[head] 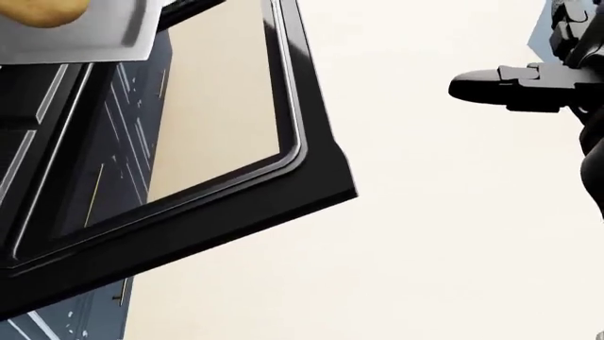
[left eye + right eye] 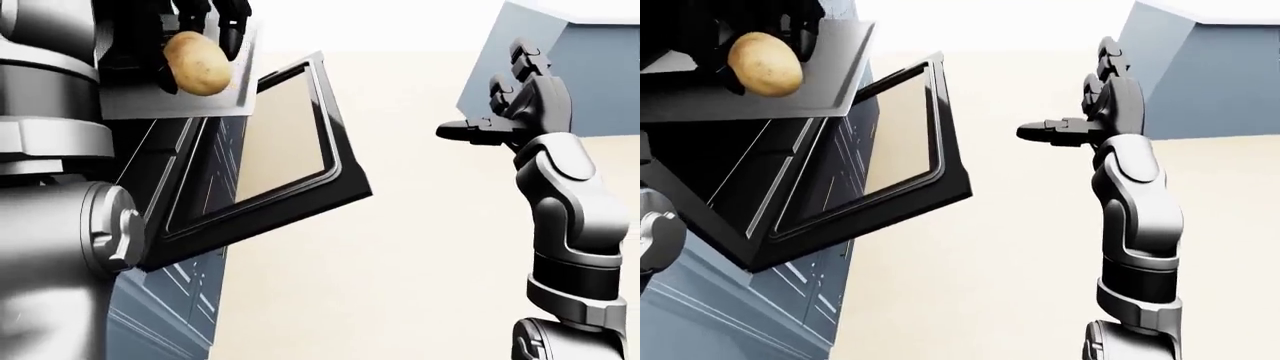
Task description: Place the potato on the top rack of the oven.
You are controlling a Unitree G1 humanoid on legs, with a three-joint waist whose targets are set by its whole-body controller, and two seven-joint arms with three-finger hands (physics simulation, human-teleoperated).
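- At the top left of the left-eye view, the potato [image 2: 198, 63] is held in the left hand above a flat grey tray [image 2: 175, 105], or rack, which is sticking out above the oven opening; I judge it is pulled out like this so the load can go on from above.
- Just above it, the left hand [image 2: 205, 22] is showing only dark fingers [image 2: 232, 30] around the potato. They are gripping it.
- Below the tray, the oven door [image 2: 255, 172] is hanging open and tilted down, which is giving free access to the inside.
- Well apart, at the right side, the right hand [image 2: 505, 105] is raised with its fingers spread and is holding nothing; probably it is kept there to be out of the way.
- Beside the oven, blue-grey cabinet fronts [image 2: 175, 300] are showing over the pale floor [image 1: 444, 234].
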